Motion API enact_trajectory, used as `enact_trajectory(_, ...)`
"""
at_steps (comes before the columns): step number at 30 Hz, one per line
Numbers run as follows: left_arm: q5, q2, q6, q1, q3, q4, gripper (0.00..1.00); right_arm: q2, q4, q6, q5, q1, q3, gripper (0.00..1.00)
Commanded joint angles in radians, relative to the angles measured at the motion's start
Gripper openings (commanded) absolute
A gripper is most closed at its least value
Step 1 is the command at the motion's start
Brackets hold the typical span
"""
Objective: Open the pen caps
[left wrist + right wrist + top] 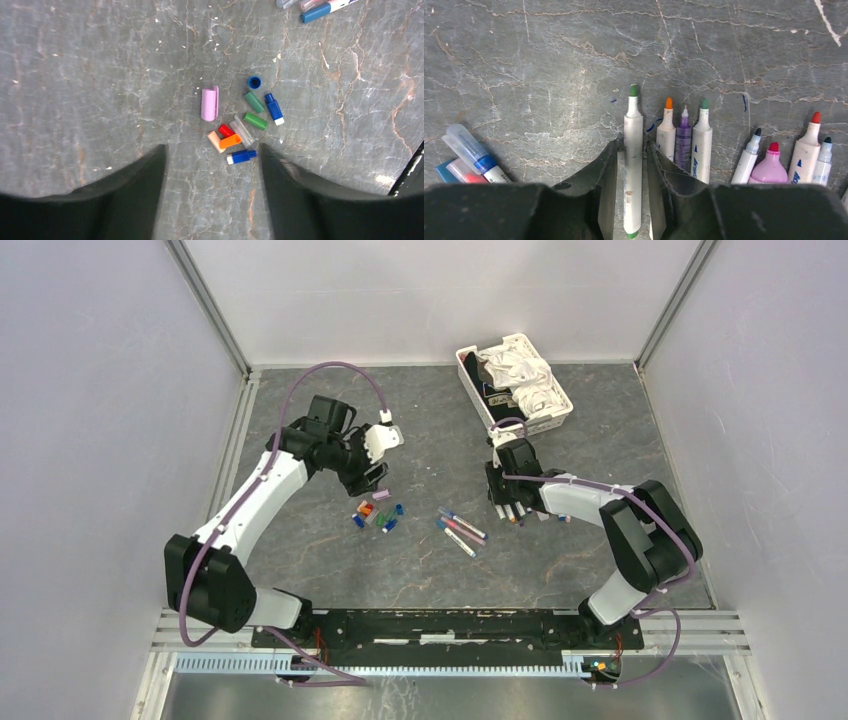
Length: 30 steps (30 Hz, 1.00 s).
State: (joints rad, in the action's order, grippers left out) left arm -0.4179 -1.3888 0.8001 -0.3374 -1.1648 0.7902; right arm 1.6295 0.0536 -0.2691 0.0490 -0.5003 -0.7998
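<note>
Surface: grey marbled table [75,75].
Pen caps [240,125]: loose cluster lying mid-frame; pink, blue, green, red, orange, clear.
Left gripper [212,150]: dark fingers spread wide, flanking the cluster's lower edge.
Pens [325,7]: ends at the top right edge.

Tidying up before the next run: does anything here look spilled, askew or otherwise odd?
Yes. Small blue ink marks stain the table by the tips of the uncapped pens. The loose pen caps lie in a jumbled cluster, pointing every way.

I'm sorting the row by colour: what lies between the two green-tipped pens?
An orange-tipped pen and a purple pen, side by side; the right wrist view shows them.
</note>
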Motion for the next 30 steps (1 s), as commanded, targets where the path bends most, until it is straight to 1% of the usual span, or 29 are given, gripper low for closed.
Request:
enact_trajectory(1, 0.014, 0.038, -0.074, 0.004, -0.093, 0.082, 0.87, -0.042, 0.01, 0.013, 0.058, -0.005, -0.014, 0.33)
enact_trajectory(2, 0.019, 0.042, -0.079, 0.005, -0.102, 0.087, 0.9, -0.051, 0.015, 0.016, 0.054, -0.011, -0.018, 0.33)
enact_trajectory(3, 0.026, 0.045, -0.085, 0.005, -0.11, 0.087, 0.91, -0.067, 0.016, 0.02, 0.045, -0.017, -0.018, 0.33)
enact_trajectory(5, 0.049, 0.051, -0.098, 0.005, -0.126, 0.085, 0.99, -0.108, 0.018, 0.031, 0.028, -0.04, -0.016, 0.34)
enact_trajectory(9, 0.108, 0.054, -0.112, 0.017, -0.148, 0.067, 1.0, -0.205, 0.038, 0.066, 0.009, -0.123, -0.009, 0.34)
enact_trajectory(11, 0.148, 0.064, -0.133, 0.034, -0.134, 0.013, 1.0, -0.249, 0.063, 0.07, 0.009, -0.176, -0.001, 0.34)
enact_trajectory(14, 0.159, 0.082, -0.164, 0.074, -0.118, -0.052, 1.0, -0.282, 0.075, 0.061, -0.021, -0.262, 0.028, 0.34)
enact_trajectory(18, 0.198, 0.082, -0.218, 0.1, -0.127, -0.104, 1.0, -0.267, 0.097, 0.041, -0.04, -0.35, 0.062, 0.34)
enact_trajectory(21, 0.194, 0.071, -0.233, 0.116, -0.142, -0.097, 1.0, -0.241, 0.106, 0.039, -0.046, -0.385, 0.079, 0.34)
enact_trajectory(25, 0.198, 0.07, -0.223, 0.124, -0.152, -0.078, 1.0, -0.208, 0.109, 0.048, -0.047, -0.402, 0.096, 0.34)
enact_trajectory(30, 0.159, 0.094, -0.212, 0.124, -0.162, -0.045, 1.0, -0.175, 0.12, 0.068, -0.047, -0.413, 0.096, 0.34)
